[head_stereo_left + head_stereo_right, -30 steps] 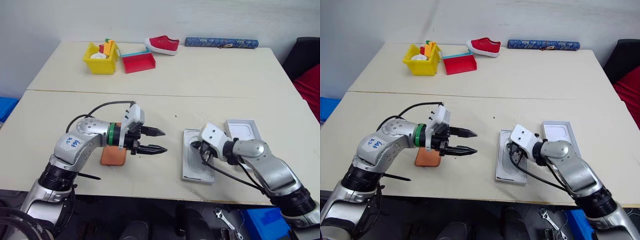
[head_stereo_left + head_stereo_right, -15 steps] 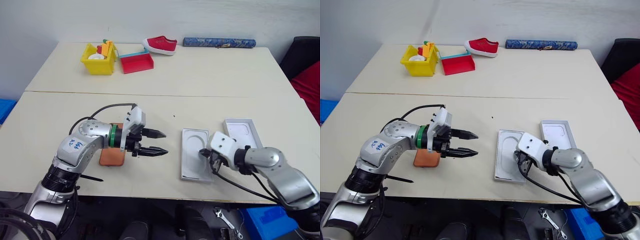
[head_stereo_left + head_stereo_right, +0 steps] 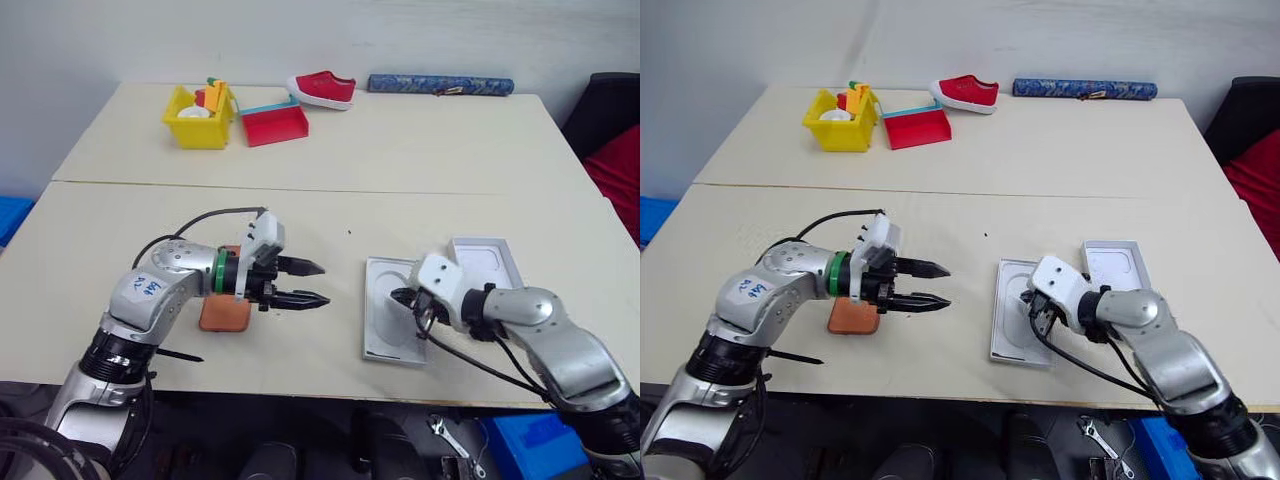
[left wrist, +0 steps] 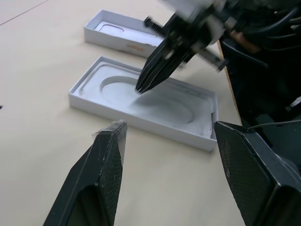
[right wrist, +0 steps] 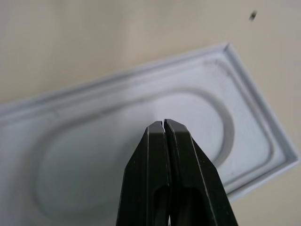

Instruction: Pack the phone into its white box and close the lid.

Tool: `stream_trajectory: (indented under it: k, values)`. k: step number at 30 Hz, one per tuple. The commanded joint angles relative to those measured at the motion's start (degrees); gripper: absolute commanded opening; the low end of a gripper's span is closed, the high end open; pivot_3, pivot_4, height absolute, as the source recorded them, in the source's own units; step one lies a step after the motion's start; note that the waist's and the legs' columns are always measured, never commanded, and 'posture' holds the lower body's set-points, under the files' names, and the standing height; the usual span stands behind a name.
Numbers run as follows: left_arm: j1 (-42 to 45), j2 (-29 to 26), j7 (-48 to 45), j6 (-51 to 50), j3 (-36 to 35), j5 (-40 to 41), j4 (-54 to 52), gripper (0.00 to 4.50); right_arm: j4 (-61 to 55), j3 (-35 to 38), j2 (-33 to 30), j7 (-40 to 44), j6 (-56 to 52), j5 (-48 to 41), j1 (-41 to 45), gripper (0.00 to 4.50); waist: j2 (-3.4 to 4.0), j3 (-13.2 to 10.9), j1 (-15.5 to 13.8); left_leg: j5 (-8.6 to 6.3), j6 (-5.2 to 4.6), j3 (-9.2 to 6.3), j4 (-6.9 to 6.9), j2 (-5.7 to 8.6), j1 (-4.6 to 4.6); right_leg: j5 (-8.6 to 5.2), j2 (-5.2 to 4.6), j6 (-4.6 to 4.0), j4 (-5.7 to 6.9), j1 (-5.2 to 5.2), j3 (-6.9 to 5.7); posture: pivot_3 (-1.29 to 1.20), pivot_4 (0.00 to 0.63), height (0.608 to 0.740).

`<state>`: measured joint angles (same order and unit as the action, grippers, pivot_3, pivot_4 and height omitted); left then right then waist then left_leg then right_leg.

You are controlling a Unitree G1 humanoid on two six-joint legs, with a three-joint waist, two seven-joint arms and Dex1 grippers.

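Landmark: white moulded insert [image 3: 392,322], flat with an oval recess, lying on the near beige table [image 3: 90,260] close to its front edge.

Right gripper [image 3: 398,297]: fingers pressed together, nothing between them. Tips hang over the oval recess of the insert; the left wrist view shows them pointing down at the recess, contact not resolvable.

Left gripper [image 3: 322,283]: fingers spread well apart, empty, pointing level toward the insert from its left, clear gap of bare table between tips and insert.

Phone [image 3: 227,312]: orange-copper, flat on the table, well to the left of the insert, partly hidden under the left forearm.

Lid [image 3: 487,262]: all-white shallow tray with a faint phone outline inside, just beside the insert on its far-right side, open side up; whether their edges touch, cannot tell.

Far from the insert, at the back of the second table: yellow bin [image 3: 201,117] with toys, red tray [image 3: 277,124], red shoe [image 3: 322,89], blue patterned roll [image 3: 440,85].
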<state>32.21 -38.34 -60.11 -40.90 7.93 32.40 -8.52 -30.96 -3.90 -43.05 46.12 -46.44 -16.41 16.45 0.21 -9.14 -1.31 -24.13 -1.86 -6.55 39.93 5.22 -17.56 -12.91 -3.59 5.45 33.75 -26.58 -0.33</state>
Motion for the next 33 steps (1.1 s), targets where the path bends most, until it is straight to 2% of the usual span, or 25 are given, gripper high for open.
stream_trajectory:
  k: [1,5,10,15,19,24,27,33]
  values:
    - [-2.4,-3.9,-1.4,-5.3,-6.3,4.8,-1.4,3.43,-4.6,4.7,-0.5,3.8,-2.4,-8.2,1.2,0.0,0.01,0.0,0.1,0.0,0.0,0.0,-0.01,-0.01,0.02,0.0,0.01,0.0,0.0,0.01,0.0,0.0,0.15,0.74]
    - [-6.7,-12.7,-5.5,-12.4,-12.9,8.8,3.1,4.49,-3.0,1.9,-1.3,6.0,-0.7,-9.3,4.2,0.0,0.06,-0.1,0.4,0.0,0.01,0.0,-0.06,-0.04,0.04,-0.02,0.03,-0.04,0.02,0.0,-0.01,0.0,0.15,0.74]
    - [-8.5,-21.3,-9.7,-15.6,-15.6,7.7,13.6,4.49,2.5,-8.2,1.6,7.6,5.1,-4.8,10.1,0.0,0.08,-0.1,0.1,0.0,0.0,0.01,-0.1,-0.01,0.09,-0.04,0.01,-0.07,0.03,0.02,-0.01,0.0,0.15,0.74]
    - [-6.5,-26.0,-11.1,-18.2,-11.6,3.1,23.0,4.49,10.5,-17.6,6.8,8.4,11.1,1.2,16.3,0.0,0.1,-0.1,0.1,0.0,-0.01,-0.02,-0.18,0.06,0.03,-0.04,-0.02,-0.07,-0.01,-0.04,-0.33,0.0,0.15,0.74]
    - [-4.7,-25.0,-8.7,-21.7,-6.6,-0.5,25.5,4.49,20.0,-24.7,13.1,8.4,16.4,7.7,22.1,0.0,0.09,-0.1,0.5,0.0,-0.01,0.01,-0.18,0.06,0.03,-0.04,-0.02,-0.08,0.04,-0.07,-0.59,0.0,0.15,0.74]
    - [-1.8,-20.2,-5.7,-27.6,-3.6,-1.1,24.9,4.49,30.7,-28.6,21.0,8.2,20.9,12.1,27.0,0.0,0.12,-0.1,0.5,0.01,-0.02,-0.03,-0.12,0.12,0.02,-0.05,-0.03,-0.09,0.17,-0.11,-0.72,0.0,0.15,0.74]
    - [-0.6,-17.8,-2.8,-28.6,-1.4,-3.9,26.1,4.49,33.9,-29.5,23.6,8.6,22.5,13.8,27.9,0.0,0.19,0.0,0.4,0.01,-0.02,-0.06,-0.07,0.16,0.04,-0.05,-0.03,-0.09,0.27,-0.1,-0.76,0.0,0.15,0.74]
    - [1.2,-13.5,-1.2,-31.6,2.4,-6.1,28.5,4.49,39.1,-31.7,26.6,9.8,25.0,17.8,28.7,0.0,0.86,0.4,0.0,0.06,-0.11,-0.09,0.02,0.38,0.26,-0.05,-0.03,-0.09,0.38,0.15,-0.76,0.0,0.15,0.74]
